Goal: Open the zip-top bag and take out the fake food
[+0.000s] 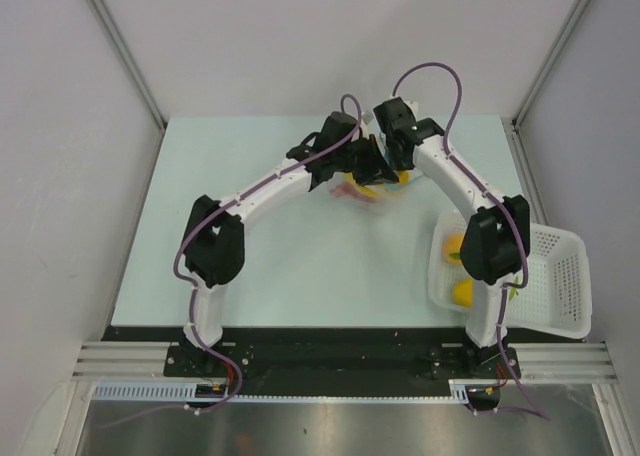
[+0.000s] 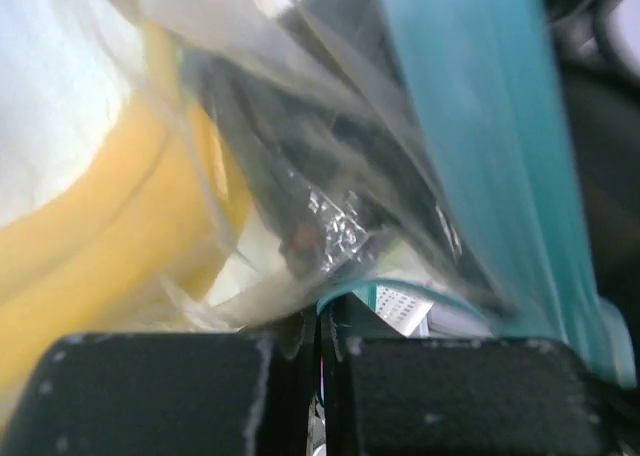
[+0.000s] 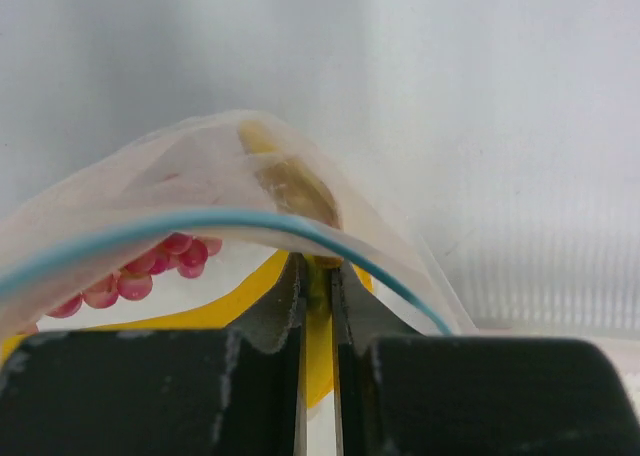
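The zip-top bag (image 1: 362, 189) is held up over the far middle of the table by my left gripper. My left gripper (image 1: 372, 164) is shut on the bag's mouth edge; in the left wrist view the gripper (image 2: 322, 321) pinches clear film beside the teal zip strip (image 2: 470, 126), with a yellow banana (image 2: 90, 276) behind the plastic. My right gripper (image 1: 400, 164) is shut on the banana's end; in the right wrist view the gripper (image 3: 318, 276) meets the teal strip (image 3: 200, 221). Inside the bag I see a red berry cluster (image 3: 150, 276) and the banana (image 3: 230, 311).
A white perforated basket (image 1: 560, 276) stands at the right near edge, partly under the right arm. It holds an orange fruit (image 1: 455, 246) and a yellow fruit (image 1: 463, 293). Grey walls close in the table at the back and sides.
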Action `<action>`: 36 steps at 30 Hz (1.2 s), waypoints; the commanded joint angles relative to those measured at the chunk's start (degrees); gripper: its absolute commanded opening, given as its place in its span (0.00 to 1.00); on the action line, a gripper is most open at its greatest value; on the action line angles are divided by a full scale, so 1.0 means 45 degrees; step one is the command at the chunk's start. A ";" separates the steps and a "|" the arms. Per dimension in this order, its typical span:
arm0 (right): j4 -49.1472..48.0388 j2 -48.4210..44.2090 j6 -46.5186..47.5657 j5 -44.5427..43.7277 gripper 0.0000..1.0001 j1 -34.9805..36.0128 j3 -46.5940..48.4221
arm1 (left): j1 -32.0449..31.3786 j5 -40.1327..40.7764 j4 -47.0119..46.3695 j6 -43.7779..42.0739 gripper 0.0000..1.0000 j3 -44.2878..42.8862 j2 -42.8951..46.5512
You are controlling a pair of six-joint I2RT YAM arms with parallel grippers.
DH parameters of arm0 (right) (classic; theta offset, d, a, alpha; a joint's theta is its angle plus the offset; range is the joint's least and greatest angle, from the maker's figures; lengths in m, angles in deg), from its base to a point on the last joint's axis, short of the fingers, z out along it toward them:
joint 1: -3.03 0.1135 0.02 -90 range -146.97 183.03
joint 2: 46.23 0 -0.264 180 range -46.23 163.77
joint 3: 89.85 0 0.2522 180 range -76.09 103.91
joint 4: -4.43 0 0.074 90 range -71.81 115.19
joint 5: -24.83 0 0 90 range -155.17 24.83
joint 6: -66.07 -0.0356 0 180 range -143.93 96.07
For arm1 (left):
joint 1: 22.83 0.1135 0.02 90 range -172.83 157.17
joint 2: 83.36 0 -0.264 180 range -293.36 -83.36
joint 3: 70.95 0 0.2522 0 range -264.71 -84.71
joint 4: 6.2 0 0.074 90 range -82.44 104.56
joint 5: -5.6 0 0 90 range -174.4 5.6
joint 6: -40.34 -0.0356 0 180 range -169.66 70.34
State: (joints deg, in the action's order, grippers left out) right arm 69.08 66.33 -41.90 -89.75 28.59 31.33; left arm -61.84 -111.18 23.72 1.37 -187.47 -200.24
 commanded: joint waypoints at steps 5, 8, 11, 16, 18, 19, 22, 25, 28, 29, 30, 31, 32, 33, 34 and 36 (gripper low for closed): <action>0.0861 -0.2683 -0.1476 -0.0513 0.00 0.0685 -0.1916 | 0.0386 0.1382 -0.0056 -0.0128 0.00 0.0218 0.1129; -0.0876 -0.3349 -0.0246 -0.1897 0.00 0.1583 -0.2931 | 0.0406 0.1459 -0.0251 0.0009 0.00 0.0530 0.1188; -0.1443 -0.3565 0.0652 -0.3480 0.00 0.2365 -0.3224 | 0.0406 0.1402 -0.0214 -0.0049 0.00 0.0337 0.1266; -0.4511 -0.4933 0.3015 -0.5630 0.00 0.3479 -0.4690 | 0.0425 0.1402 -0.0037 -0.0147 0.00 0.0316 0.1344; -0.4707 -0.5069 0.3154 -0.6098 0.00 0.3499 -0.4691 | 0.0425 0.1421 -0.0018 -0.0186 0.00 0.0355 0.1422; -0.4844 -0.5090 0.3542 -0.6236 0.00 0.3519 -0.4729 | 0.0425 0.1421 0.0002 -0.0206 0.00 0.0394 0.1442; -0.5585 -0.4973 0.4749 -0.6939 0.00 0.3441 -0.4730 | 0.0406 0.1363 -0.0037 -0.0226 0.00 0.0413 0.1481; -0.7048 -0.4779 0.6060 -0.7583 0.00 0.3382 -0.4710 | 0.0406 0.1149 -0.0115 -0.0148 0.00 0.0491 0.1520; -0.8455 -0.4369 0.7488 -0.7703 0.00 0.3032 -0.4729 | 0.0406 0.0933 -0.0310 -0.0069 0.00 0.0628 0.1579; -0.9193 -0.4270 0.8187 -0.7799 0.00 0.2934 -0.4710 | 0.0386 0.0875 -0.0330 -0.0069 0.00 0.0706 0.1656; -0.9568 -0.4173 0.8484 -0.7819 0.00 0.2740 -0.4710 | 0.0386 0.0874 -0.0330 -0.0069 0.00 0.0745 0.1715; -0.9900 -0.4036 0.8738 -0.7781 0.00 0.2680 -0.4710 | 0.0367 0.0836 -0.0369 -0.0108 0.00 0.0823 0.1735; -1.0696 -0.3996 0.9379 -0.7935 0.00 0.2640 -0.4729 | 0.0367 0.0816 -0.0388 -0.0128 0.00 0.0863 0.1774; -1.1033 -0.3938 0.9637 -0.8033 0.00 0.2640 -0.4652 | 0.0367 0.0777 -0.0389 -0.0128 0.00 0.0902 0.1774; -1.1191 -0.3976 0.9852 -0.8092 0.00 0.2679 -0.4632 | 0.0367 0.0796 -0.0311 -0.0147 0.00 0.0921 0.1755; -1.2108 -0.4210 1.0223 -0.8151 0.00 0.2796 -0.4632 | 0.0367 0.0796 -0.0330 -0.0167 0.00 0.0960 0.1657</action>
State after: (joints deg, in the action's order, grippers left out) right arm 30.35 49.06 -2.98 -122.32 40.94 9.12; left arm -59.74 -106.03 21.78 1.30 -184.26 -195.60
